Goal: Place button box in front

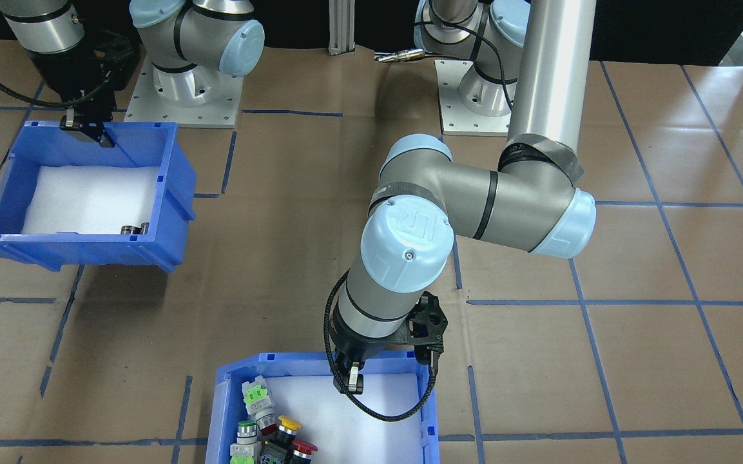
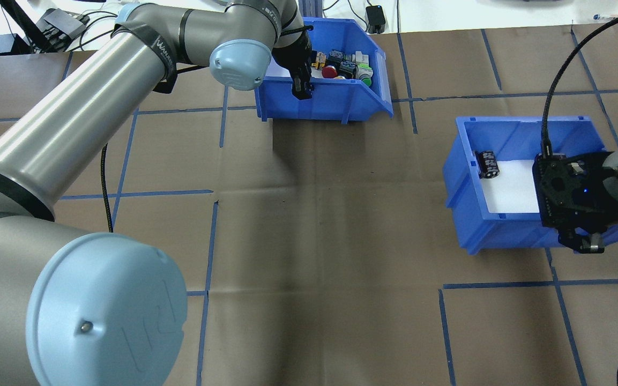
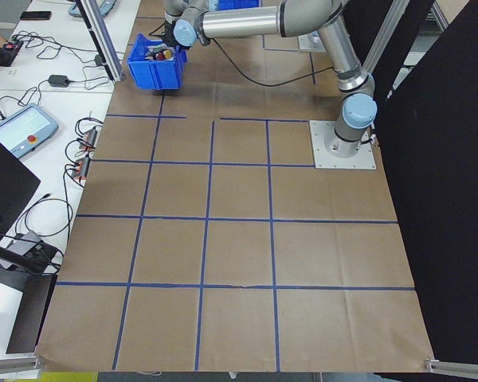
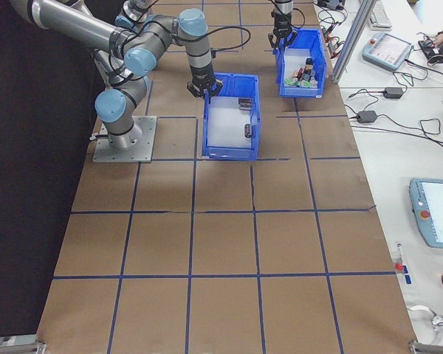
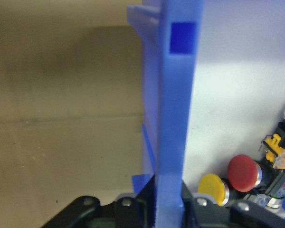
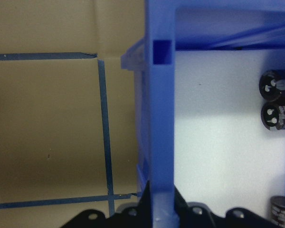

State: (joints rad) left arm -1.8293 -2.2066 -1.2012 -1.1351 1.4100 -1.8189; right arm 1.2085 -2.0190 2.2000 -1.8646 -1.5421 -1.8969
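Front-facing view: the button box point(image 1: 426, 412) sits at the bottom edge of the frame, far from the robot's bases, with green, yellow and red push-buttons point(image 1: 268, 428) clustered in its left part on white foam; the left gripper point(image 1: 350, 380) hangs over the box's rear wall, one finger showing inside the rim. At upper left the second bin point(image 1: 171, 174) holds a few dark cylinders point(image 1: 134, 228), and the right gripper point(image 1: 87, 132) meets its rear wall. Overhead view: the button box point(image 2: 341, 104) lies at the far centre of the table point(image 2: 309, 214), the left gripper point(image 2: 302, 88) astride its near wall; the second bin point(image 2: 464, 182) lies to the right, the right gripper point(image 2: 582, 244) at its near wall. Left view: the button box point(image 3: 155, 76) stands at the far end, the gripper on it too small to judge. Right view: the second bin point(image 4: 229, 151) stands near the right arm's base, the button box point(image 4: 303, 88) beyond it toward the table's far right edge. Left wrist view: the box wall point(image 5: 173, 142) runs upright between the two fingers, which close against it on either side; yellow and red buttons point(image 5: 228, 178) lie just inside. Right wrist view: the bin wall point(image 6: 160, 142) is likewise clamped between the fingers, black cylinders point(image 6: 275, 102) resting on the foam at right.
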